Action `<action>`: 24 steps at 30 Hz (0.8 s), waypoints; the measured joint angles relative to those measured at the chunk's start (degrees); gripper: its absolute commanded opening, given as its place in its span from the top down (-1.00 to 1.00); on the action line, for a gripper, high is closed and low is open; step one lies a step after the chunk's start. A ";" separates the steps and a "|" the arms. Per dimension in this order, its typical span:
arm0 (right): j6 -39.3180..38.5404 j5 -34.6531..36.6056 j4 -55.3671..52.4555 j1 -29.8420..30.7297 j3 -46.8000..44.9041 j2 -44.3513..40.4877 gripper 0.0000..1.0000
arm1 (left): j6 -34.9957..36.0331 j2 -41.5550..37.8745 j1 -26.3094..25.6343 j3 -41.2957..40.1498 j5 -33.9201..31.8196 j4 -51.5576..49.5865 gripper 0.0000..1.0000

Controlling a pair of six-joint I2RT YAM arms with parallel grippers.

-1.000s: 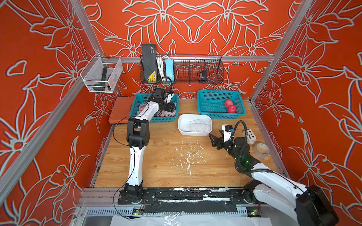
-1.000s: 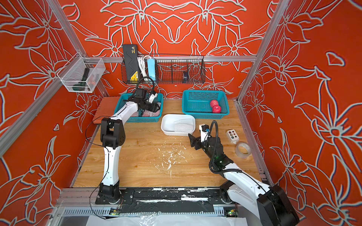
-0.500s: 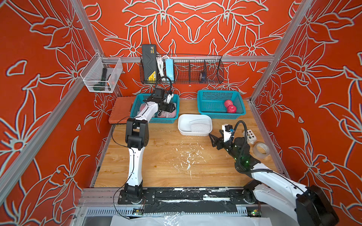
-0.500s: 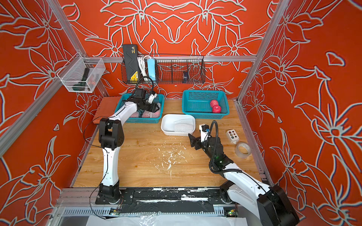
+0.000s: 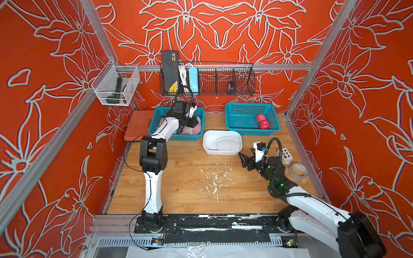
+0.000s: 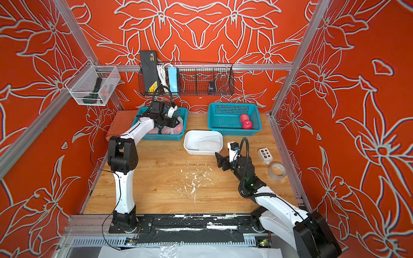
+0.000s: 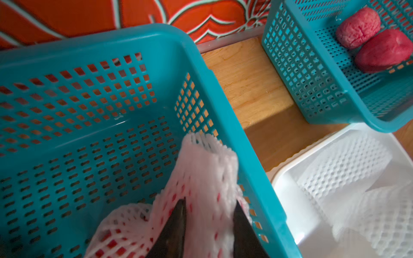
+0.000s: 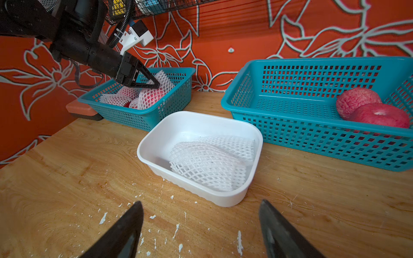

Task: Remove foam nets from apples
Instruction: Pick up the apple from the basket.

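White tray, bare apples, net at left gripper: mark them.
white tray (image 8: 196,121), right wrist view, far inner wall.
bare apples (image 8: 388,121), right wrist view, nearer apple's skin.
foam net (image 7: 201,169), left wrist view, raised flap.

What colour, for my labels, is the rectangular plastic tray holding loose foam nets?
The rectangular plastic tray is white, clearest in the right wrist view.
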 measured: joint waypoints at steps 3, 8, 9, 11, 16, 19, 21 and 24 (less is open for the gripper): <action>0.02 0.26 -0.04 0.00 0.00 0.00 -0.62 | -0.15 0.00 0.00 0.00 0.02 0.02 0.45; 0.02 0.33 -0.11 0.00 0.00 0.00 -0.62 | -0.37 0.00 0.00 0.00 0.11 0.37 0.51; 0.02 0.35 -0.11 0.00 0.00 0.00 -0.62 | -0.52 -0.04 0.02 0.00 0.13 0.44 0.59; 0.02 0.39 -0.13 0.00 0.00 0.00 -0.63 | -0.81 -0.26 0.00 -0.02 0.17 0.46 0.66; 0.04 0.50 -0.22 0.00 0.00 -0.04 -0.62 | -1.68 -4.39 0.00 -4.55 0.94 2.75 0.71; 0.09 0.52 -0.33 0.00 0.00 -0.04 -0.62 | -2.60 -9.49 0.00 -9.55 1.40 6.01 0.75; 0.15 0.68 -0.31 0.00 0.00 -0.04 -0.62 | -3.17 -13.14 -0.02 -12.87 1.86 8.79 0.76; 0.24 0.85 -0.31 0.00 0.00 0.00 -0.62 | -4.22 -17.57 -0.04 -16.15 2.78 12.70 0.79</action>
